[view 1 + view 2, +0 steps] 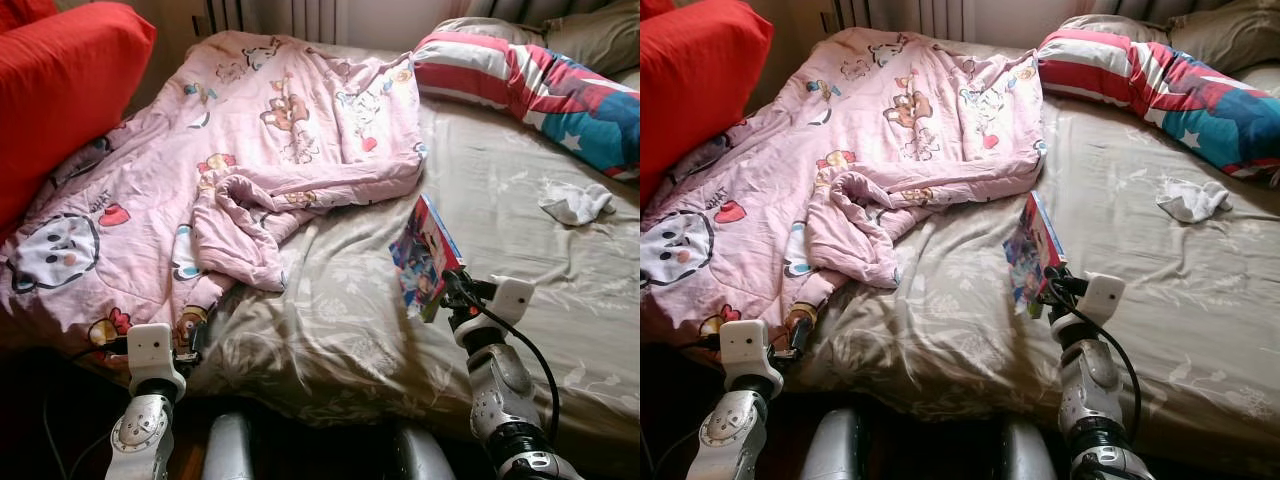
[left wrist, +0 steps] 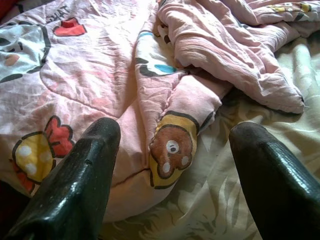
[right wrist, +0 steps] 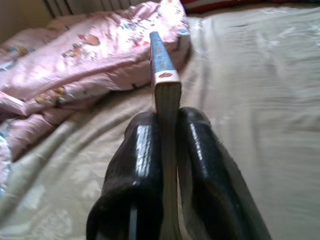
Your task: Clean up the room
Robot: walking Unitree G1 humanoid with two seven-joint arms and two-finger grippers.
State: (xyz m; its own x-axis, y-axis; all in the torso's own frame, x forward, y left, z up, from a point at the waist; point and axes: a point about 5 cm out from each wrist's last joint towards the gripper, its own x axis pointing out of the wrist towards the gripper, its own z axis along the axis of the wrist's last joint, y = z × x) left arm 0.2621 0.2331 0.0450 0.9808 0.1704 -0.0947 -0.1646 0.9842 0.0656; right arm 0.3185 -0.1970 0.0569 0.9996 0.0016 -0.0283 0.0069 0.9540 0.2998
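Right gripper (image 3: 167, 125) clamping a book (image 1: 425, 255) (upright) above the bed (image 1: 520, 200), left gripper (image 2: 172, 145) spread wide by pink quilt (image 1: 250, 130)

Head stereo, downward over bed (image 1: 330, 330)

Bed (image 1: 520, 330): fills the scene from 9 to 3 o'clock.
Blanket (image 1: 250, 150): on the bed's left half, 10 to 12 o'clock.
Cushion (image 1: 60, 90): at 10 o'clock, left of the blanket.
Pillow (image 1: 530, 90): at 2 o'clock, at the bed's far end.
Sock (image 1: 577, 203): on the sheet at 3 o'clock, before the pillow.
Book (image 1: 425, 255): held on edge above the sheet at 4 o'clock, right of the blanket.
Right gripper (image 3: 167, 150): clamped on the book's near edge.
Left gripper (image 2: 170, 165): fingers apart at 7 o'clock, over the blanket's near hem.
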